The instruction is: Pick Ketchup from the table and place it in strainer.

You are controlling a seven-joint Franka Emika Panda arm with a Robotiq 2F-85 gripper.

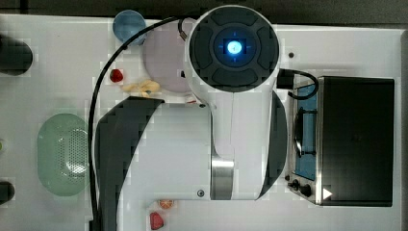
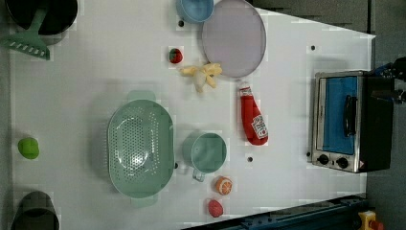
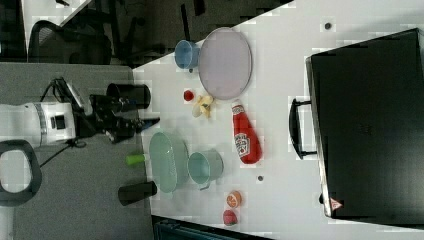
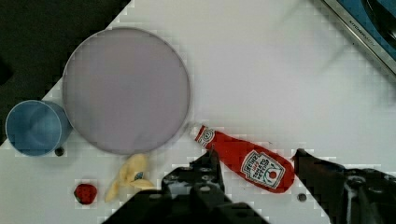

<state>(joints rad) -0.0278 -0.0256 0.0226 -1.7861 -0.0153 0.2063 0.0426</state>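
Four views inspected, taken in turn.

Top view: the arm's white body covers the middle of the counter [image 1: 57,57]. The strainer [image 1: 63,154] sits at the top view's left, empty. A lilac plate [image 1: 161,60] and a blue cup [image 1: 128,25] lie near the far edge, and a toaster oven [image 1: 341,142] stands at the top view's right.

Left view: the Ketchup [image 2: 253,120] lies flat on the counter, cap pointing at the lilac plate's rim, between the green cup [image 2: 207,152] and the toaster oven. The strainer stands just beside the green cup, on the left view's left. A banana peel [image 2: 202,75] and a strawberry [image 2: 175,55] lie near the plate; an orange slice [image 2: 223,185] and a second red fruit [image 2: 215,208] lie near the front edge.

Right view: another arm [image 3: 142,121] hangs off the counter's edge, well apart from the Ketchup.

Wrist view: the gripper's fingers [image 4: 210,168] stand spread, with nothing between them. The Ketchup lies on the counter below, in the gap, untouched.
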